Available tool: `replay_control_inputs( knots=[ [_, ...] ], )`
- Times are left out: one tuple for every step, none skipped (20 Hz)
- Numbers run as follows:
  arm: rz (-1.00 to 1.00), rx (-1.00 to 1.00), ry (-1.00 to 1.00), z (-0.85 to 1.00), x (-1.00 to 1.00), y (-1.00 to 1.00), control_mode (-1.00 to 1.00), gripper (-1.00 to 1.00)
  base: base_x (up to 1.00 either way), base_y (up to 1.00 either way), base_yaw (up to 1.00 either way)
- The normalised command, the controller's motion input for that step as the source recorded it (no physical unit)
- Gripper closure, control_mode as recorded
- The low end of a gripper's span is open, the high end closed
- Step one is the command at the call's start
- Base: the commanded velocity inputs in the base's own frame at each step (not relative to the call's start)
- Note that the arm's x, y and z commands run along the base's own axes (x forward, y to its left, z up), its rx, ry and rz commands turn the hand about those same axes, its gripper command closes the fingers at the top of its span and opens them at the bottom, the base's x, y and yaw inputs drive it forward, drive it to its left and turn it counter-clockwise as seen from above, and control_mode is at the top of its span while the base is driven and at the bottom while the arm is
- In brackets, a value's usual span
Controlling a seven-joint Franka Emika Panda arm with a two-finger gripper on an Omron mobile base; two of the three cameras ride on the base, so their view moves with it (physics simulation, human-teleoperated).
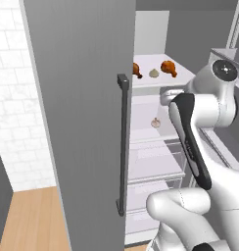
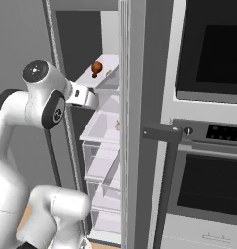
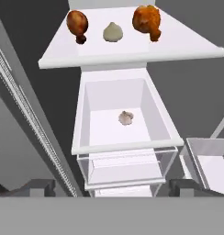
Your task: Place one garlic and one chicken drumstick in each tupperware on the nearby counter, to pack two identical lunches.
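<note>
the fridge door [image 1: 82, 122] stands open and the arm reaches into the fridge. on the upper shelf [image 3: 132, 50] lie two chicken drumsticks and a garlic between them: in the hand view one drumstick [image 3: 77, 24] sits at about 11 o'clock, the garlic bulb [image 3: 113, 32] at 12 o'clock, the other drumstick [image 3: 147, 20] at about 1 o'clock. a second garlic bulb [image 3: 126, 118] lies in the clear drawer [image 3: 123, 147] below, near the centre of that view. the same four items appear from the left base view: drumstick [image 1: 136, 70], garlic [image 1: 154, 73], drumstick [image 1: 169, 67] on the shelf, and the lower garlic [image 1: 155, 123] beneath.

the gripper [image 3: 111, 189] hangs well apart from all of them, its fingers [image 3: 40, 187] spread wide and released, grasping nothing.

judged from this, the packing has not begun: all four pieces of food are in the fridge, none is held, and neither tupperware nor the tabletop is in sight. left to do: pick each garlic and each drumstick, carry them out, and set one of each in each tray. the nearest step looks like a reach for one item on the shelf or in the drawer.
</note>
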Motion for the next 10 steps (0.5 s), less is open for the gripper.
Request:
replay_control_inputs(
  knots=[
    [-0.13, -0.01, -0.1, 0.34, 0.0, -0.35, -1.0, -1.0, 0.0, 0.0, 0.0],
    [-0.09, 0.0, -0.11, 0.34, 0.0, -0.31, -1.0, -1.0, 0.0, 0.0, 0.0],
    [-0.07, 0.0, -0.09, 0.34, 0.06, -0.2, -1.0, -1.0, 0.0, 0.0, 0.0],
    [-0.09, 0.0, -0.04, 0.2, 0.19, -0.04, -1.0, -1.0, 0.0, 0.0, 0.0],
    [-0.11, -0.01, 0.0, 0.09, 0.28, 0.0, -1.0, -1.0, 0.0, 0.0, 0.0],
    [-0.13, -0.03, 0.0, 0.05, 0.36, 0.0, -1.0, -1.0, 0.0, 0.0, 0.0],
    [-0.13, -0.03, 0.0, 0.05, 0.35, 0.0, -1.0, -1.0, 0.0, 0.0, 0.0],
    [-0.11, -0.03, 0.0, 0.07, 0.39, -0.05, -1.0, -1.0, 0.0, 0.0, 0.0],
    [-0.11, -0.04, 0.0, 0.1, 0.42, -0.14, -1.0, -1.0, 0.0, 0.0, 0.0],
    [-0.08, -0.05, 0.0, 0.04, 0.55, -0.23, -1.0, -1.0, 0.0, 0.0, 0.0]
  ],
)
